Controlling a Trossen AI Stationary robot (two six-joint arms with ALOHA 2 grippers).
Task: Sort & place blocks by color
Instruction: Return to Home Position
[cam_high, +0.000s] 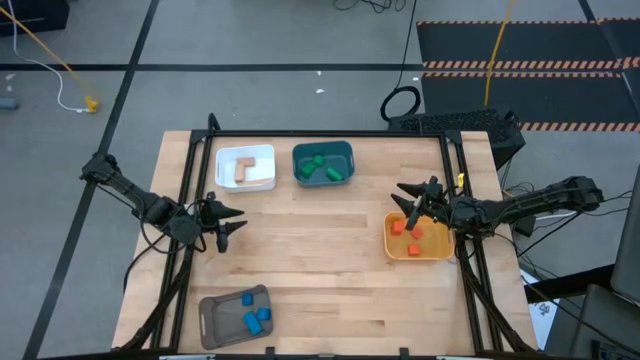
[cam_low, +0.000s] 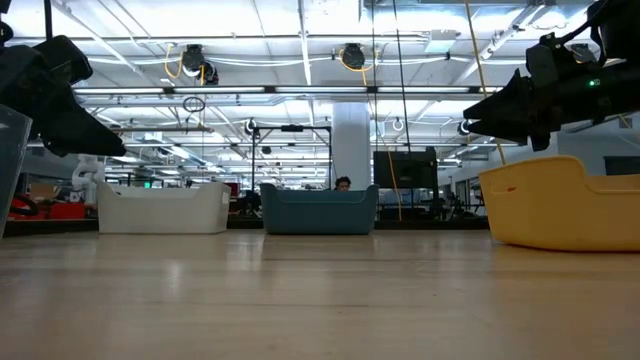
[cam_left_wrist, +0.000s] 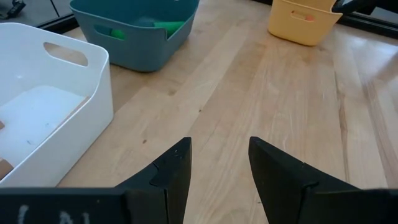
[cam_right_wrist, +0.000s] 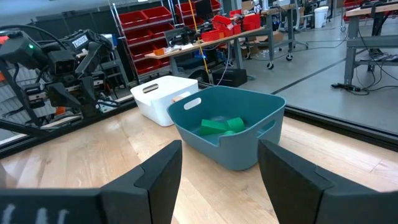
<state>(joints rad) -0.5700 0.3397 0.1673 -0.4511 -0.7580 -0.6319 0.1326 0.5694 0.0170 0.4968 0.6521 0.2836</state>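
four bins (cam_high: 205, 320) and blocks (cam_high: 264, 314): three blue, three red-orange, roughly three green, seemingly three tan.

Rows of ceiling strip lights (cam_low: 290, 25) lit the hall brightly and evenly, laying a pale sheen across the wooden table (cam_low: 320, 300). At table height the left gripper (cam_low: 112, 146) and right gripper (cam_low: 478, 110) read as dark silhouettes against that glow (the yellow bin (cam_low: 560, 210) was well lit). Seen from overhead, only faint, soft shadows lay beneath them.
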